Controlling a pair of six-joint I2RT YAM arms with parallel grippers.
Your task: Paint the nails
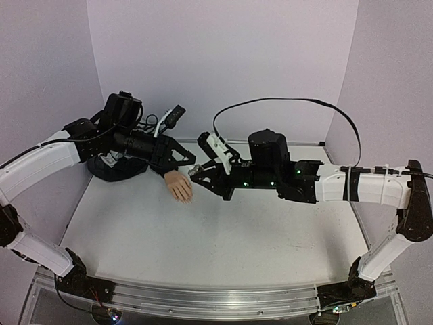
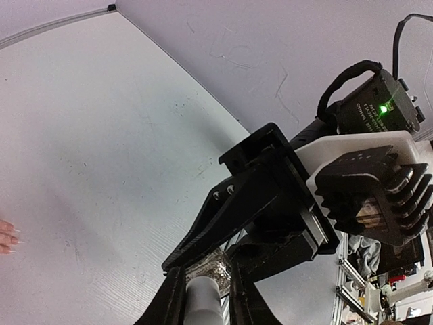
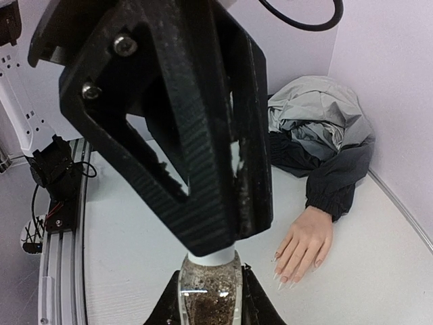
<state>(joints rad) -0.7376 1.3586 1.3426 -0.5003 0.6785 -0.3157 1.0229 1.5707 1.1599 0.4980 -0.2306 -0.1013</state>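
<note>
You are at the opening of the polish, not yet at the painting. Your right hand (image 3: 208, 306) is closed on the small clear bottle (image 3: 205, 288), which has glitter inside, and it holds the bottle over the counter (image 1: 223, 237). Your left hand (image 2: 203, 301) meets it from the other side. Its two fingers sit on both sides of the white cap (image 3: 211, 256), and it looks closed on the cap. So I judge that the step in hand is to unscrew the cap, which should carry the brush. The mannequin hand (image 1: 180, 186) lies flat on the counter near your two hands, at about 7 o'clock from the place where they meet in the top view, and its fingers point to about 5 o'clock. It comes out of the dark jacket sleeve (image 3: 331, 186), which lies at about 10 o'clock from it. The nails (image 3: 277, 272) are at the fingertips, long and pale. I cannot see any colour on them, so the painting seems not begun. For the next move, you need to keep the bottle firm in the right hand while the left one turns the cap and draws it straight off. After that, the brush must come slowly to one nail, because the nails are very small and the fingers lie close together.
</note>
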